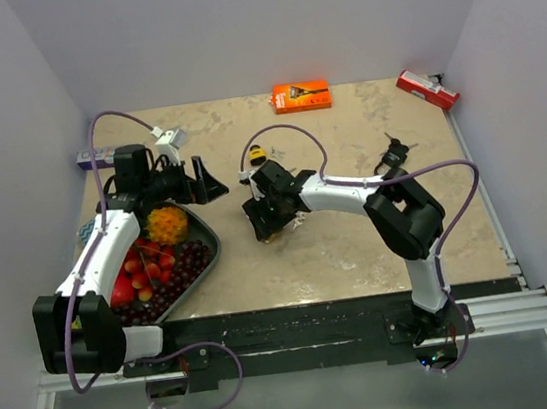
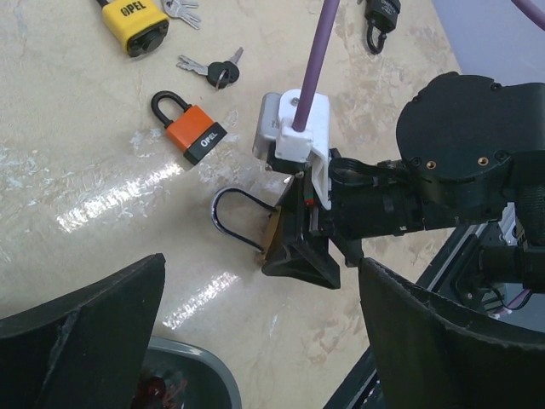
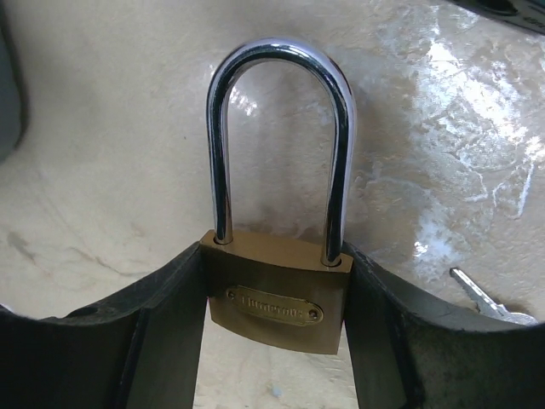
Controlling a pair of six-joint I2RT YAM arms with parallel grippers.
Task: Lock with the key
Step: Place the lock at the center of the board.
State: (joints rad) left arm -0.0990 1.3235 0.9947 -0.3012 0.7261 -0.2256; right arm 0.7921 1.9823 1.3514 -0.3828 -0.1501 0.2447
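Right wrist view: brass padlock sits clamped between the two black fingers of the right gripper, body squeezed from both sides, nameplate facing the camera; chrome shackle points away from the wrist, both legs entering the body; padlock low over the marbled table, contact with the surface cannot be told. A silver key lies on the table just beside the right-hand finger, apart from the lock.

Left wrist view: left gripper hangs above the table, fingers spread wide with nothing between them; ahead of it the right gripper grips the brass padlock, shackle lying out to the left. Beyond: orange padlock flat on the table; black-headed keys near it; yellow padlock further off with a silver key bunch just beside it.

Top view: right arm reaches left to mid-table; left arm stands over the far corner of the fruit tray; orange box and red packet at the far edge, well apart from both arms.
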